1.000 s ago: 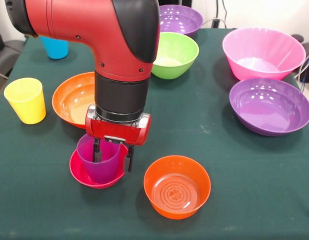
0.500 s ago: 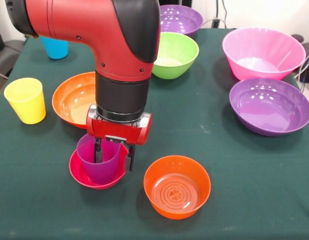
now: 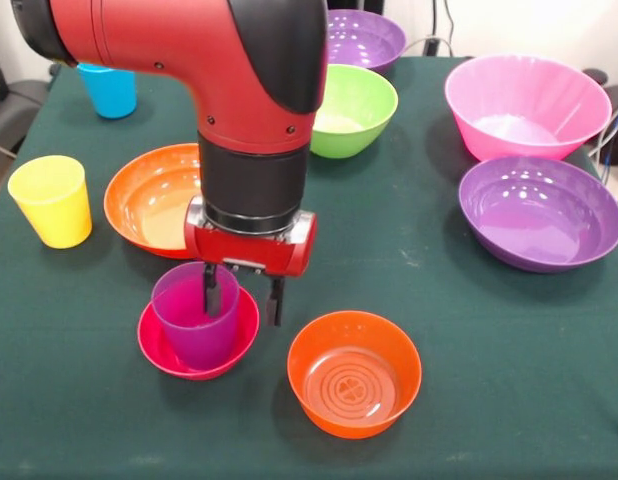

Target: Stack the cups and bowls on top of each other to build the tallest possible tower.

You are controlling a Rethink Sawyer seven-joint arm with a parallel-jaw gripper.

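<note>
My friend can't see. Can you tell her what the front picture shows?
A red robot arm's tool hangs open over a purple cup standing in a small red bowl, one finger inside the cup and one outside. Around them on the green table sit orange, green, pink and purple bowls, plus a yellow cup and a blue cup.

- Only one view is showing at this moment: the front view, looking from one side of the dark green cloth-covered table (image 3: 459,330) across to the opposite side and tilting down from above.
- The red and black robot arm (image 3: 239,90) is coming down into the frame from the top edge.
- The camera is sitting close: the table is filling nearly the whole frame and running past the bottom edge.
- The small glossy orange plastic bowl (image 3: 354,373) is lying nearest the lens, while the glossy purple plastic bowl at the top edge (image 3: 361,38) is lying farthest.
- No second view is showing, so no shared area can be told.
</note>
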